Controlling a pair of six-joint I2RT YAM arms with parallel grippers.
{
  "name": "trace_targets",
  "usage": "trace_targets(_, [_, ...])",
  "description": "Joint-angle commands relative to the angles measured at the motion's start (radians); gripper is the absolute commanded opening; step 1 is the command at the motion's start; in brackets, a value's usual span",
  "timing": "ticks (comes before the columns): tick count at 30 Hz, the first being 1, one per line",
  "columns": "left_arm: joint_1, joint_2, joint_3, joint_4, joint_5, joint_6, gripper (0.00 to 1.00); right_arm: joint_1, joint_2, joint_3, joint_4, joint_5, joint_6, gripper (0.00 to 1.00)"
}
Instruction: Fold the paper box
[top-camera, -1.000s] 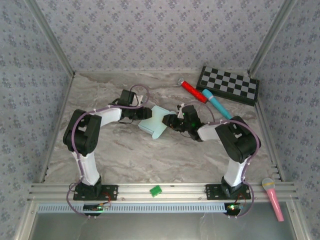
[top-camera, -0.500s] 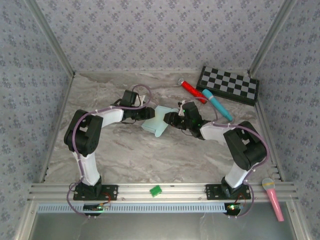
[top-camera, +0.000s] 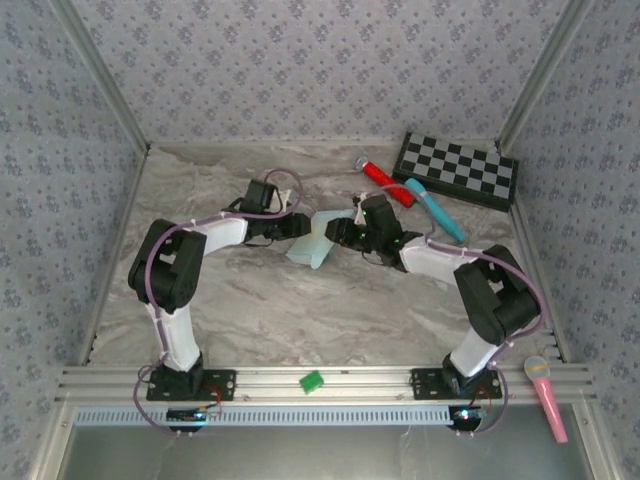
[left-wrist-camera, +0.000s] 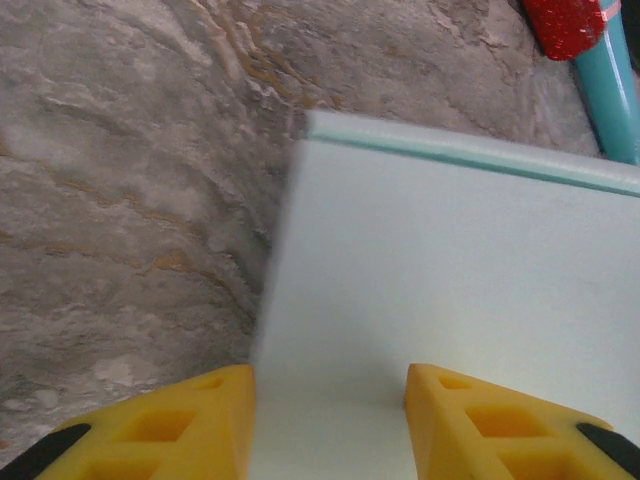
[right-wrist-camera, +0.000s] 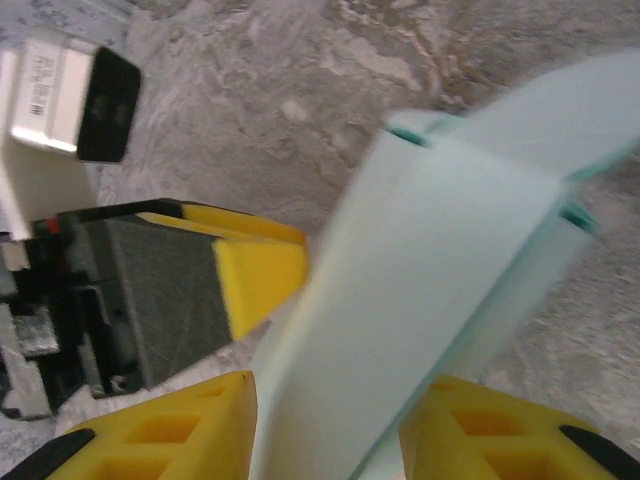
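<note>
both claws (left-wrist-camera: 330, 385) (right-wrist-camera: 330, 400) apparently astride paper box (top-camera: 315, 242)

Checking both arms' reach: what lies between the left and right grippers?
The pale sky-blue paper box, bridging left gripper and right gripper in the top external view; both wrist views show it between the jaws.

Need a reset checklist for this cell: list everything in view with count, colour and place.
paper box: one, pale blue, mid-table between both grippers
chessboard: one, black and white, far right corner
red cylinder: one, red, left of the chessboard
marker: one, teal, beside the red cylinder
small block: one, green, near rail between the arm bases
toy microphone: one, pink, near rail's right end
table: one, marbled grey-brown, under everything
left gripper: one, yellow fingers, gripping the box's left side
right gripper: one, yellow fingers, gripping its right side
</note>
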Motion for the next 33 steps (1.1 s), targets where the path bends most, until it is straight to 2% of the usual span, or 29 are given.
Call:
trace_targets(1, [-0.043, 0.011, 0.011, 0.04, 0.091, -0.006, 0.44, 0.026, -0.023, 0.059, -0.026, -0.018, -0.036, 0.45])
trace_targets(12, [-0.043, 0.015, 0.007, 0.059, 0.075, -0.024, 0.44, 0.024, 0.0, 0.133, -0.112, -0.009, -0.068, 0.49])
trace_targets(26, [-0.018, -0.133, -0.068, 0.049, -0.2, -0.046, 0.47, 0.015, 0.012, 0.277, -0.259, 0.008, -0.128, 0.53])
trace_targets(33, [-0.022, -0.214, -0.065, -0.009, -0.244, -0.019, 0.5, 0.004, -0.048, 0.295, -0.361, 0.085, -0.219, 0.51])
